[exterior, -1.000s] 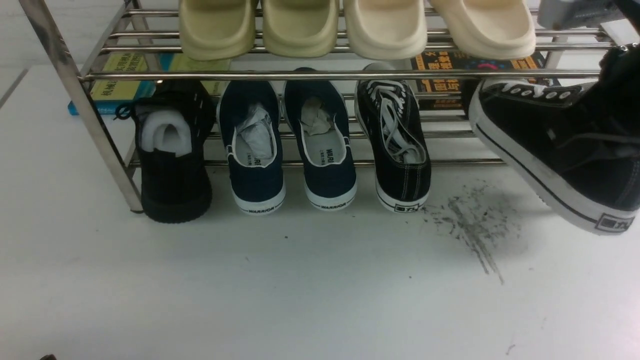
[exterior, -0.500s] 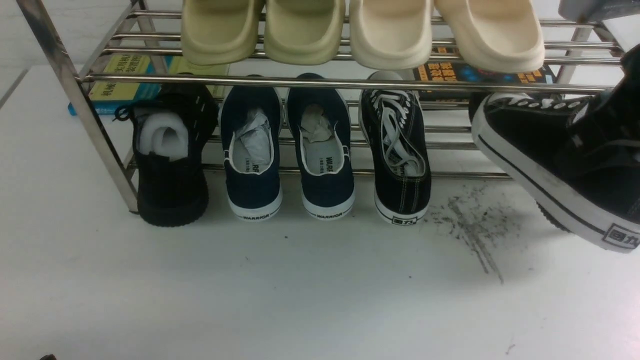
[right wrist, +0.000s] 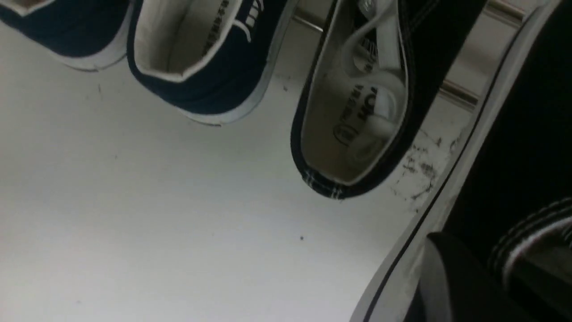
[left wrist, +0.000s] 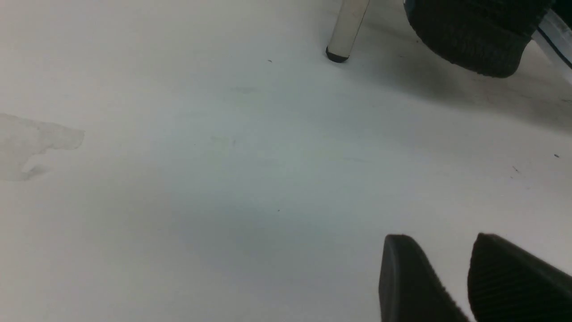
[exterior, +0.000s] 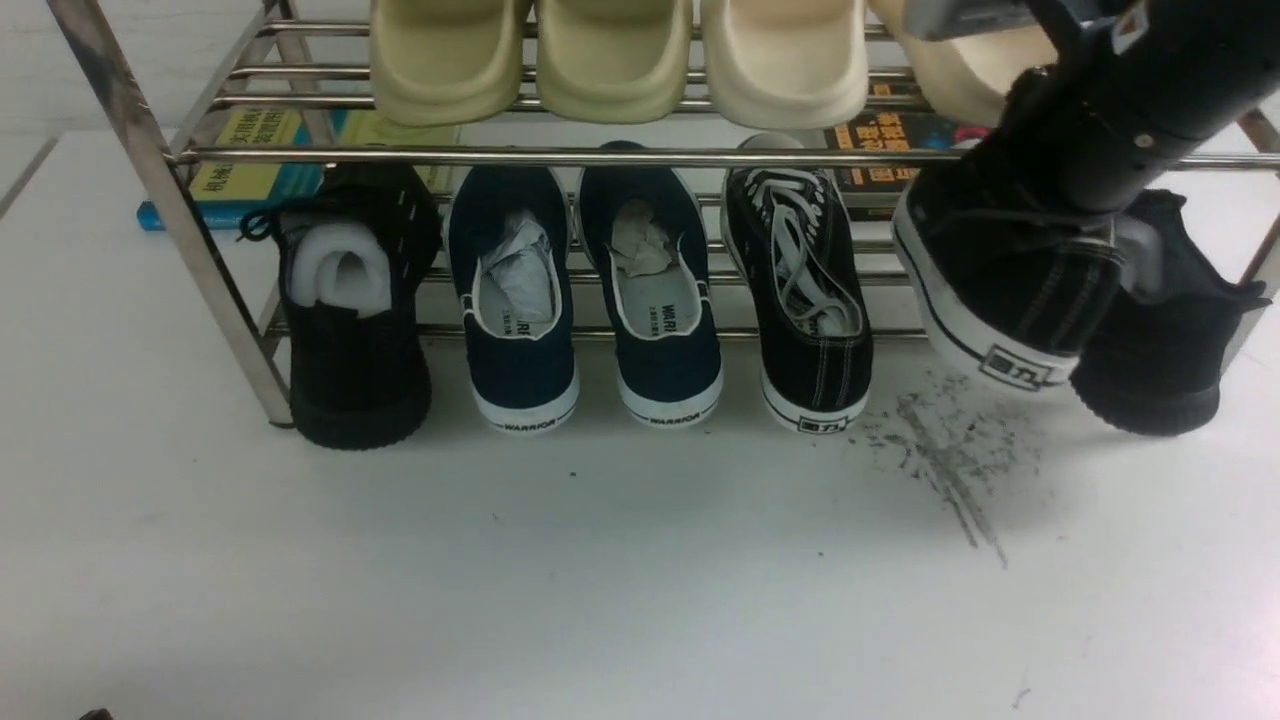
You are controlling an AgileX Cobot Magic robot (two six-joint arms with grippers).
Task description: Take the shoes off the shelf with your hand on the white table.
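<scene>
Sneaker hangs clamped in my right tool before the shelf; next I must set it on the lower shelf, in the gap beside the other sneaker, and release.

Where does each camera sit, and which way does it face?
Front: between the arms, facing the shelf; right arm holding the held sneaker shows.
Left wrist: low over the white table, facing a shelf leg and all-black shoe; its fingers show.
Right wrist: above the second sneaker and navy slip-on; one finger shows.
Shared: front and right wrist both see both sneakers.
</scene>
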